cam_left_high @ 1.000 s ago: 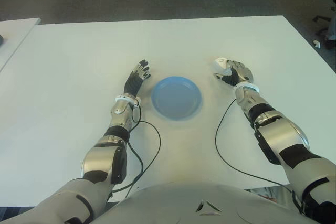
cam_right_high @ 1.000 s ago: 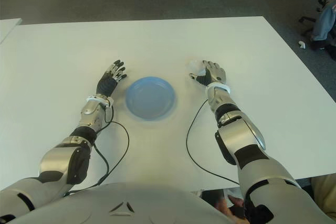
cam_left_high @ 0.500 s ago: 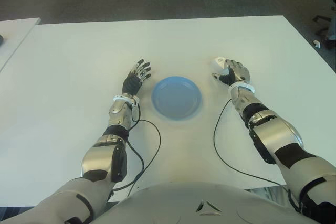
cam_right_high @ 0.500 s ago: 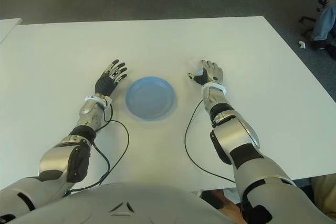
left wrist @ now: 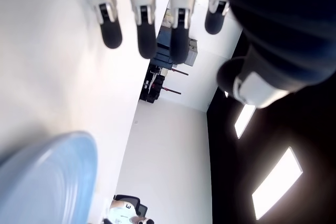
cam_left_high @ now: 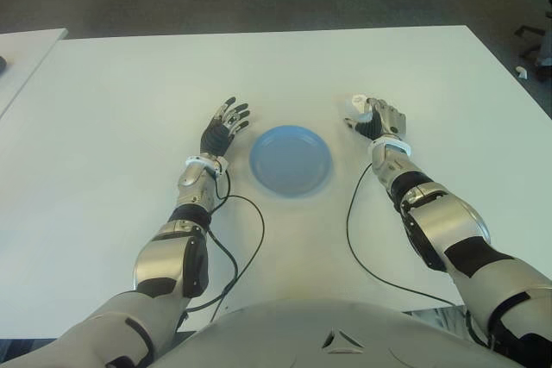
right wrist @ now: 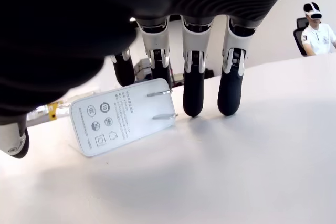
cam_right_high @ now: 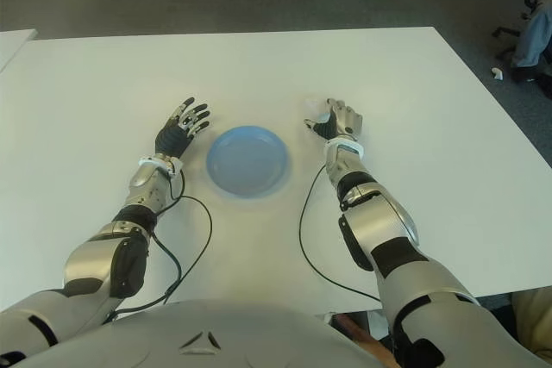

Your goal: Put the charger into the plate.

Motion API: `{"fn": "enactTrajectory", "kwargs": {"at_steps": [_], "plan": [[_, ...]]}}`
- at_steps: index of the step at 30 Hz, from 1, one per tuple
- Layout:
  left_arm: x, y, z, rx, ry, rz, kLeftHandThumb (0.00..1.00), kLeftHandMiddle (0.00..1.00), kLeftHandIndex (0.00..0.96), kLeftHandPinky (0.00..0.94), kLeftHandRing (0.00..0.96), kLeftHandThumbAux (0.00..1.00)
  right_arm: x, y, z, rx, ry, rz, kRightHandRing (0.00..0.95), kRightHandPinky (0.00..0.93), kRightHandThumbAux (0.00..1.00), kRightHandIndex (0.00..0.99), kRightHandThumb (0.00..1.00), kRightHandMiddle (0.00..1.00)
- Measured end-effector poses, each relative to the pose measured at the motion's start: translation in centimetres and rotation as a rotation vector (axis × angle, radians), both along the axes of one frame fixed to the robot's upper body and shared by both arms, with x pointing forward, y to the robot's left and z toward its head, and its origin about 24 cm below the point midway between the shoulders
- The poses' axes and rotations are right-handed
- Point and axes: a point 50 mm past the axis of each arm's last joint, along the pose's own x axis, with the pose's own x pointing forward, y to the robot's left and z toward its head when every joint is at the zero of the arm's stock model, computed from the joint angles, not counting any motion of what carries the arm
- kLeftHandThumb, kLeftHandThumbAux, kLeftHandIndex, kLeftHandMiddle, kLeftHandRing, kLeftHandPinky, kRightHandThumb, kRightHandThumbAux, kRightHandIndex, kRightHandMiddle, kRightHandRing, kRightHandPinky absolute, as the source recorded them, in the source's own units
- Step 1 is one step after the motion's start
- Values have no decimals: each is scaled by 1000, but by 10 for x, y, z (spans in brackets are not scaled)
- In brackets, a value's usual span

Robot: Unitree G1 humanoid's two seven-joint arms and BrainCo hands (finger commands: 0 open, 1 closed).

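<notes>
The white charger (cam_left_high: 355, 103) is at my right hand (cam_left_high: 378, 118), just right of the blue plate (cam_left_high: 289, 161). In the right wrist view the charger (right wrist: 123, 121) stands tilted with a lower corner near the white table (right wrist: 236, 182), its prongs pointing at the fingers. It sits between the thumb and the index finger, and the other fingertips (right wrist: 231, 98) touch the table. The plate holds nothing. My left hand (cam_left_high: 224, 127) shows left of the plate with its fingers (left wrist: 142, 30) spread and holding nothing.
Black cables (cam_left_high: 349, 230) trail from both wrists across the table's near part. A second table's corner (cam_left_high: 26, 49) is at the far left. A chair (cam_right_high: 535, 23) stands off the table's right corner. A seated person (right wrist: 316, 27) wearing a headset shows in the right wrist view.
My right hand has shifted slightly left toward the plate, and the charger came with it. The left hand edged left a little, fingers still spread.
</notes>
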Motion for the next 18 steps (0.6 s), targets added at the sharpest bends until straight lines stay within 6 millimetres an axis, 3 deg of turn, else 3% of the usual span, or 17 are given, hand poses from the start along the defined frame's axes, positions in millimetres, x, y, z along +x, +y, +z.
{"fn": "enactTrajectory", "kwargs": {"at_steps": [1,2,5,11,18], "plan": [[0,0,0,0,0,0,13,216,124,173,181,558,0,1,0,14,-5,-3,433,508,436,337,655,414],[0,0,0,-1,0,-1,13,221,132,176,183,556,0,2,0,25,-11,-3,495,564,530,370,678,476],[0,0,0,-4,0,-3,13,228,145,183,187,553,-1,2,-1,56,-26,-9,592,654,642,413,711,575],[0,1,0,-20,3,1,8,242,166,207,202,551,-3,3,-1,69,-66,-6,724,775,694,437,734,714],[1,1,0,-50,11,1,0,260,181,212,220,554,-3,6,-1,92,-87,-4,795,824,705,440,737,797]]}}
